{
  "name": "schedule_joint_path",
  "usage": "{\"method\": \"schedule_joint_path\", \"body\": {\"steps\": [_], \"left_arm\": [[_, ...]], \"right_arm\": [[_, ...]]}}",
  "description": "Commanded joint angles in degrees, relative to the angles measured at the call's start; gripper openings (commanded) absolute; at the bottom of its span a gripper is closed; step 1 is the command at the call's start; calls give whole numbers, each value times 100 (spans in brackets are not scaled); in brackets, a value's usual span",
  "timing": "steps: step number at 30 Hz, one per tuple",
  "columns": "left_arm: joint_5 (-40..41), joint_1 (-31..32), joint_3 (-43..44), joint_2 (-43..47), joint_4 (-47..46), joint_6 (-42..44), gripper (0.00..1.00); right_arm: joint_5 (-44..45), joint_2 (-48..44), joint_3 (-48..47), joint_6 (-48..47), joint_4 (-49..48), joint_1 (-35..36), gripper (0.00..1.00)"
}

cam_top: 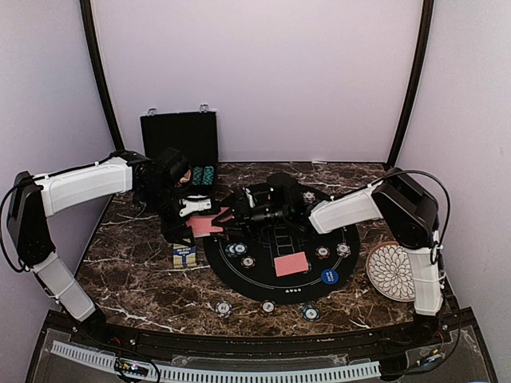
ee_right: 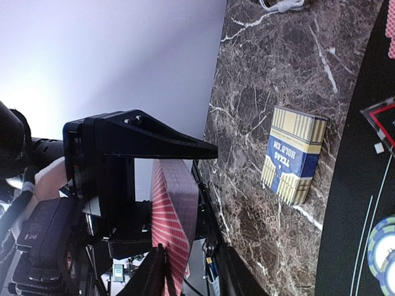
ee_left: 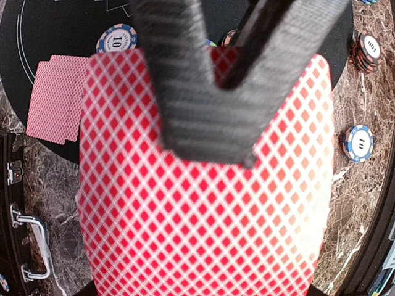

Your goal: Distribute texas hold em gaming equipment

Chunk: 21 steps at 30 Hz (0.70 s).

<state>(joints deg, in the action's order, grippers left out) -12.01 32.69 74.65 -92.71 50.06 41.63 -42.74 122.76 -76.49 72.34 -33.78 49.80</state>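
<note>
My left gripper [cam_top: 197,217] is shut on a deck of red-backed playing cards [cam_top: 207,226], held above the table's left side. The deck [ee_left: 203,209] fills the left wrist view and hides my left fingers. My right gripper [cam_top: 230,217] reaches in from the right. Its black fingers [ee_left: 185,92] lie over the deck's far edge. In the right wrist view the jaws of the right gripper [ee_right: 185,280] stand narrowly apart around the edge of the cards [ee_right: 176,209], one finger touching them. Two cards [cam_top: 291,264] and striped chips [cam_top: 322,252] lie on the black mat [cam_top: 239,279].
A Texas Hold'em card box [cam_top: 184,256] lies left of the mat. An open black case [cam_top: 180,140] with chips stands at the back left. A white patterned plate [cam_top: 391,271] sits at the right. A blue disc [cam_top: 329,277] is on the mat, and three chips [cam_top: 268,306] lie near the front edge.
</note>
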Motion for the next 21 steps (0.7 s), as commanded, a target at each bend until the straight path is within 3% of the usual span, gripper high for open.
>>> {"method": "schedule_joint_path", "body": {"steps": [1, 10, 16, 21], "left_arm": [[56, -4, -104, 235, -107, 78, 0], [105, -6, -118, 215, -136, 80, 0], [192, 0, -137, 224, -133, 91, 0], [283, -3, -193, 262, -179, 104, 0]], "right_arm": [[-118, -384, 145, 68, -300, -41, 25], [-262, -394, 220, 462, -719, -105, 1], [-361, -554, 363, 291, -468, -415, 0], [-474, -902, 523, -441, 581, -1115, 0]]}}
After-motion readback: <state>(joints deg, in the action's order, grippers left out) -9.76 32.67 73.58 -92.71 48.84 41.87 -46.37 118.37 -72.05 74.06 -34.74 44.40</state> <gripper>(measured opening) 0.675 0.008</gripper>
